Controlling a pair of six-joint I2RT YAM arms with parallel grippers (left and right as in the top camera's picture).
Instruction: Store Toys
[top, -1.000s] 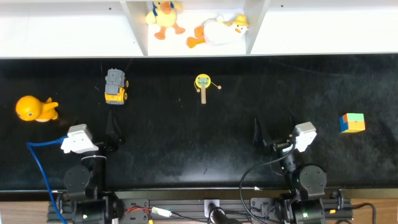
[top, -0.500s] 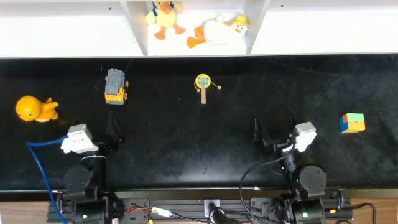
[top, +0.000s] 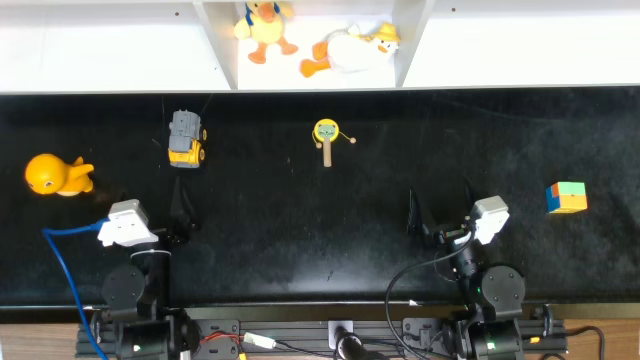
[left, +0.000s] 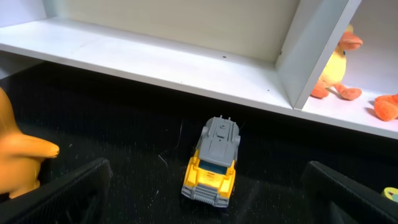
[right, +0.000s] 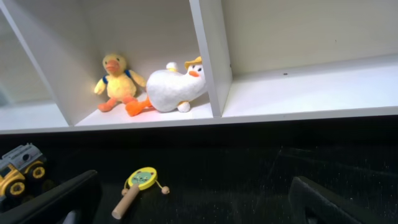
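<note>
Storing looks barely underway. Yellow plush duck (top: 264, 22) & white plush duck (top: 352, 48) sit in mid compartment of shelf (top: 110, 60) along worktop's (top: 300, 240) far edge; 4 toys out on the worktop. Orange duck (top: 58, 174) is near left edge, toy truck (top: 186, 138) betw. it & centre toward far edge, rattle drum (top: 327, 134) approx centre-far, colour cube (top: 566, 197) near right edge. L gripper (top: 175, 215) & R gripper (top: 440, 212) hang midway betw. front & far edges, fingers spread wide, holding nothing. Next prob.: L arm fwd & down, straddle truck body, close; truck lies straight ahead of it. Vs earlier frames: no diff, arms & toys in same spots.
</note>
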